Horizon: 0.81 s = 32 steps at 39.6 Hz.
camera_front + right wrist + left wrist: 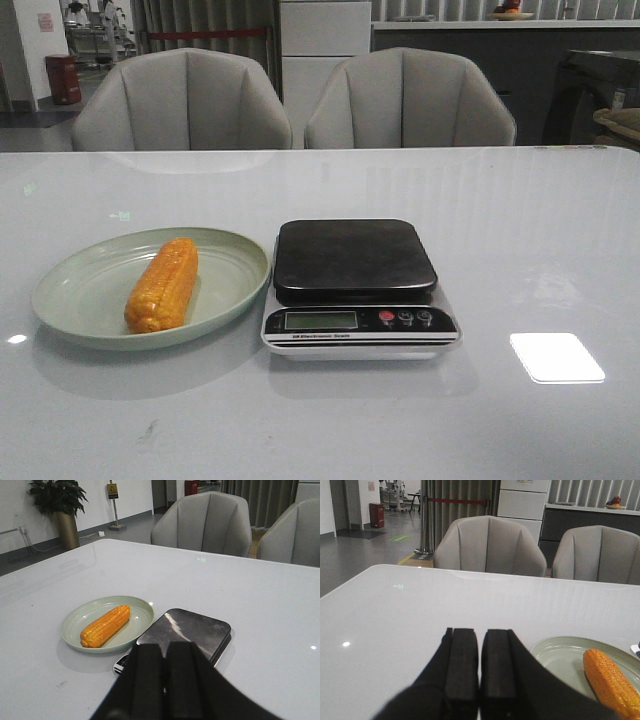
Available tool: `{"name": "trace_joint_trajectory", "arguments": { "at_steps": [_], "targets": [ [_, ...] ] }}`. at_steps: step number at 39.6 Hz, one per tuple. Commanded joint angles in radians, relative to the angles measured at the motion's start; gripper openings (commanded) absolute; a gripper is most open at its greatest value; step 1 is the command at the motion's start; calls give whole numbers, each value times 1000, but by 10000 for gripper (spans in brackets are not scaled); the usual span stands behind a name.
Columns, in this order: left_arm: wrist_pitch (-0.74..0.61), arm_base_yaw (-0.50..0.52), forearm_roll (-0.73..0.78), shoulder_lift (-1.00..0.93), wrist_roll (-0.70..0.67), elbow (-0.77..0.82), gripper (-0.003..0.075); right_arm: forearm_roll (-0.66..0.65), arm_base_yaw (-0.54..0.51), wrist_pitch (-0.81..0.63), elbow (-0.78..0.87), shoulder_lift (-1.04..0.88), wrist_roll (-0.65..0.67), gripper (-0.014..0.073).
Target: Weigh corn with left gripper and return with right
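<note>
The orange-yellow corn point(162, 285) lies on the pale green plate point(70, 290) at the left of the table. The scale point(356, 285) stands just right of the plate, its black pan bare. Neither arm shows in the front view. In the left wrist view my left gripper point(480, 635) is shut and empty, with the plate point(560, 652) and corn point(610, 682) beside it to one side. In the right wrist view my right gripper point(164, 650) is shut and empty, hanging above the near edge of the scale point(192, 630), with the corn point(105, 625) on the plate point(77, 620) beyond.
Two grey chairs point(180, 100) point(410, 100) stand behind the far edge of the white table point(520, 250). A bright light reflection point(556, 357) lies on the table right of the scale.
</note>
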Motion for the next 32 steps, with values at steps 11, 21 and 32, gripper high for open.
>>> {"name": "trace_joint_trajectory", "arguments": {
  "at_steps": [11, 21, 32],
  "targets": [
    [-89, 3, -9, -23, -1, 30, 114, -15, -38, -79, -10, -8, -20, 146],
    [-89, 3, -9, -23, -1, 30, 114, -56, -363, -82, 92, -126, -20, 146],
    [-90, 3, -9, -21, -1, 30, 114, -86, -529, -27, 232, -330, -20, 146]
  ]
}}
